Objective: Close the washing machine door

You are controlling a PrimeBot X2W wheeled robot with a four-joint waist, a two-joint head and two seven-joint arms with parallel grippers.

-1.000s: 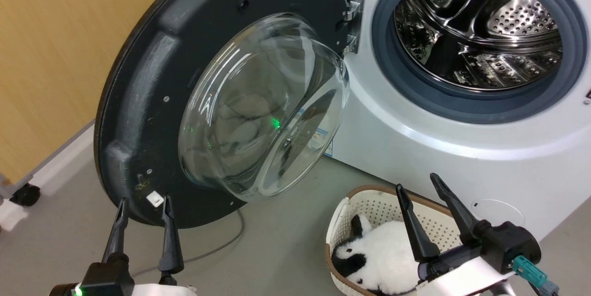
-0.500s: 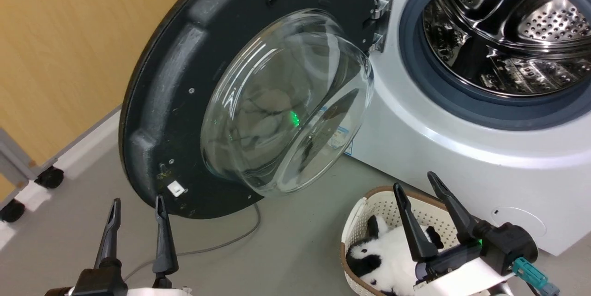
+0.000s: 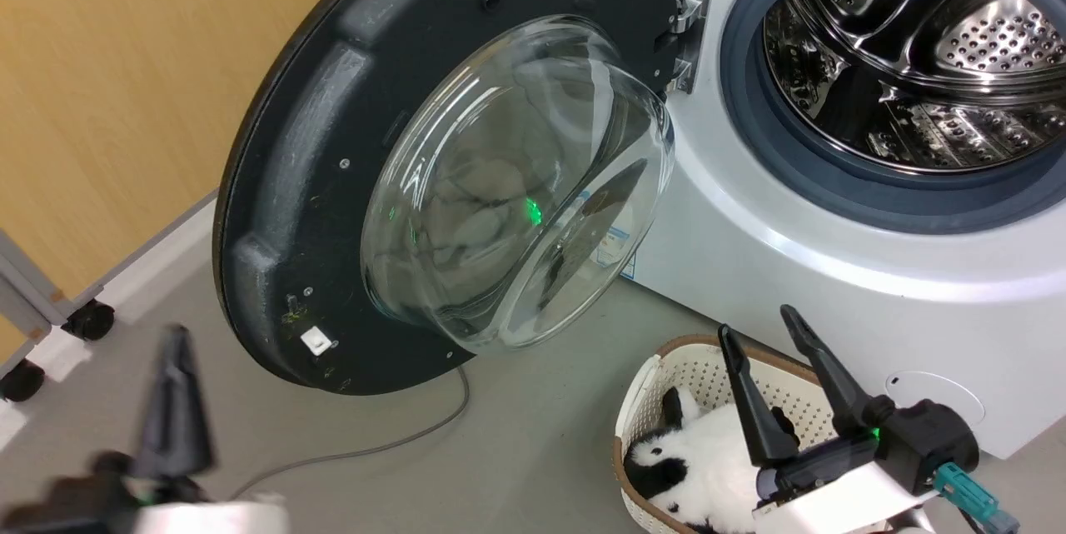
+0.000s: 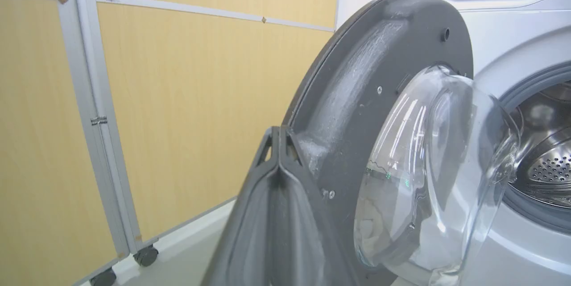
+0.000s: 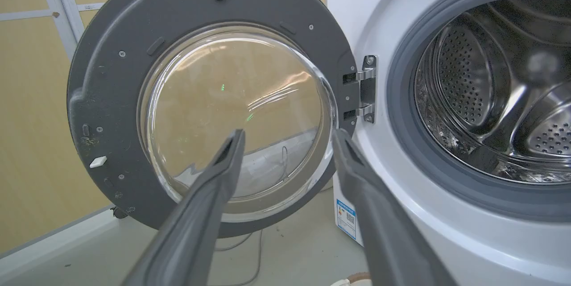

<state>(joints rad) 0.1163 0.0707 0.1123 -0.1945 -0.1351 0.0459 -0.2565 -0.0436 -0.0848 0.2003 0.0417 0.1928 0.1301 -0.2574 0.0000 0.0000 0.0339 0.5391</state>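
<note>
The washing machine door (image 3: 308, 167) stands wide open to the left of the white washing machine (image 3: 749, 251), hinged at its right edge, glass bowl bulging toward me. The steel drum (image 3: 916, 59) is exposed inside the grey rubber ring. My left gripper (image 3: 175, 342) is blurred at the lower left, below and left of the door's rim. In the left wrist view the left gripper (image 4: 279, 132) is shut on nothing, just before the door (image 4: 357, 98). My right gripper (image 3: 759, 323) is open over the basket; in its own view the right gripper (image 5: 289, 133) faces the door (image 5: 107, 76).
A cream perforated basket (image 3: 666, 376) holding a black-and-white plush toy (image 3: 699, 459) sits on the floor under my right gripper. A grey cable (image 3: 375, 451) lies beneath the door. A wheeled frame's castor (image 3: 87, 319) stands by the yellow wall. The round service flap (image 3: 933, 392) sits low.
The camera swung left at first, shifting the whole picture right. Since then my left gripper has moved left and up, blurred, and its fingers have come together. The door has not swung.
</note>
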